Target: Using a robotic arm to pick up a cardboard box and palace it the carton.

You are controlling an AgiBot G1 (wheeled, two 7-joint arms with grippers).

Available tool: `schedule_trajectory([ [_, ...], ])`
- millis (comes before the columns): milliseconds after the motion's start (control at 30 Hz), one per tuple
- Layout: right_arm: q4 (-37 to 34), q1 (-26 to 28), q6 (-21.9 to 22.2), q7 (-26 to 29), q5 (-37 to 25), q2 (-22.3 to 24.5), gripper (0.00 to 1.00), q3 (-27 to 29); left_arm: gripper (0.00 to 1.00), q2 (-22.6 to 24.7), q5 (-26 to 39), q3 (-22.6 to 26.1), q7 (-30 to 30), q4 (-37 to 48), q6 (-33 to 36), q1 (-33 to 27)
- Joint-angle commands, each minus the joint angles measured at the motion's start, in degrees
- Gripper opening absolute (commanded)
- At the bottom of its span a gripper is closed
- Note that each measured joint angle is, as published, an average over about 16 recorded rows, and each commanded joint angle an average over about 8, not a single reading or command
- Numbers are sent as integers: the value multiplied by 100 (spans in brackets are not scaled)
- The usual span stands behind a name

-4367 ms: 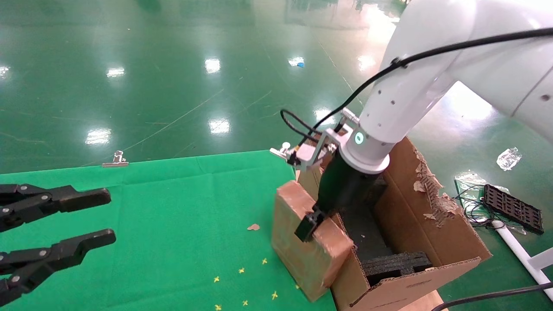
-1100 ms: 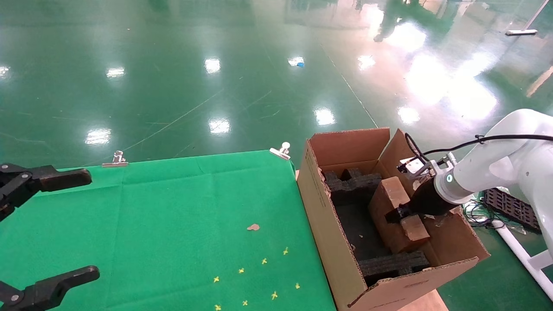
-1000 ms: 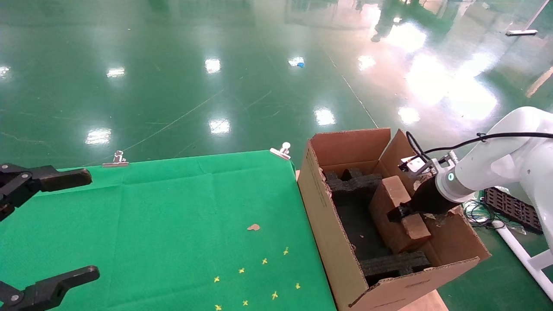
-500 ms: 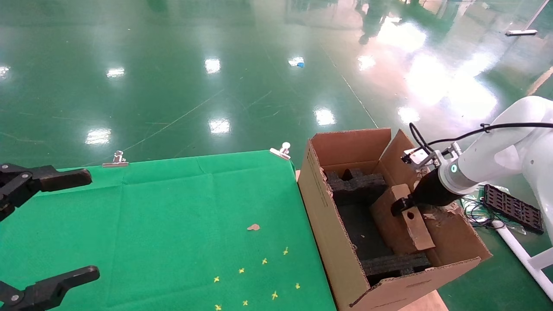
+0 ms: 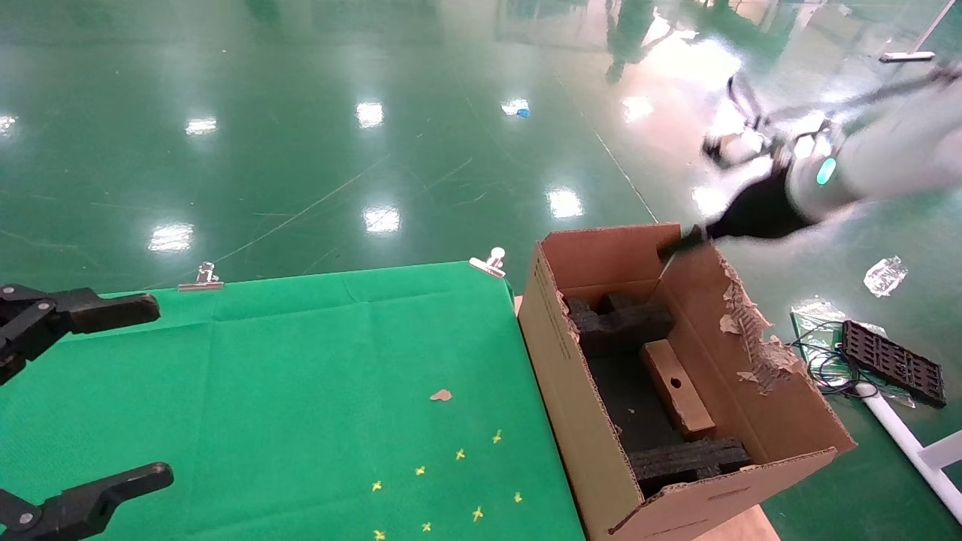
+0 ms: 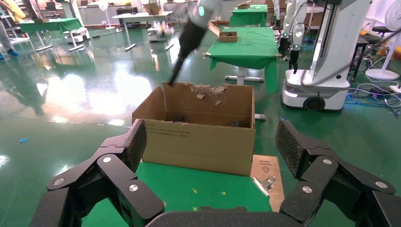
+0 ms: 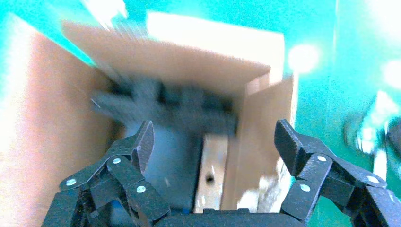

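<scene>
The slim flat brown cardboard box [image 5: 678, 389] with a small round hole stands on its narrow edge inside the large brown corrugated carton [image 5: 759, 391], against the carton's right wall, between the black foam insert [image 5: 618, 321] at the far end and the black foam insert [image 5: 688, 460] at the near end. The white robotic arm with the black wrist, the right arm [image 5: 864, 161], hangs above the carton's far right corner, well apart from the box below it. Its right gripper [image 7: 215, 142] holds nothing and its fingers are spread wide, with the box [image 7: 211, 176] visible between them down in the carton. The left gripper [image 5: 113, 391] hovers over the near left edge of the green cloth-covered table [image 5: 301, 376], fingers spread wide and empty, facing the carton [image 6: 198, 135].
</scene>
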Motion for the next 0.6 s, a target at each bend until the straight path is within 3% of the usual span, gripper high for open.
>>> schedule_trajectory([
  [33, 85, 333, -81, -176, 66, 70, 100, 56, 100, 0, 0, 1, 0, 0, 0, 0],
  [200, 334, 761, -179, -526, 310, 304, 100, 250, 100, -1, -1, 2, 1, 0, -1, 0],
  [367, 475, 844, -209, -636, 486, 433, 100, 422, 100, -2, -3, 3, 2, 2, -3, 0],
  [600, 958, 430, -341, -835, 735, 564, 100, 961, 100, -1, -5, 5, 4, 5, -2, -1],
])
